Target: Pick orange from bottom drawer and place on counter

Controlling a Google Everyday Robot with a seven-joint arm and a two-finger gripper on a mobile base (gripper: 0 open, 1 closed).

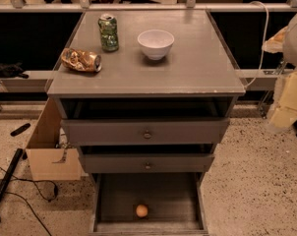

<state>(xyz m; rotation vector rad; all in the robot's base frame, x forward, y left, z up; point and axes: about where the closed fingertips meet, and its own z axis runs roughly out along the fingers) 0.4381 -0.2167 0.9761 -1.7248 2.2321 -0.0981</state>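
The orange (141, 210) lies on the dark floor of the bottom drawer (168, 198), near its front edge and a little left of centre. The drawer is pulled open. The counter (202, 68) is the grey top of the cabinet. My gripper (287, 100) is a pale white and yellowish shape at the right edge of the camera view, to the right of the counter and well above the bottom drawer. It is far from the orange and touches nothing that I can see.
On the counter stand a white bowl (156, 43), a green can (108, 32) and a shiny gold-brown crushed can (80, 60). Two shallower drawers (146, 132) are pulled out slightly above the bottom one. A cardboard box (50, 156) and cables lie on the floor at the left.
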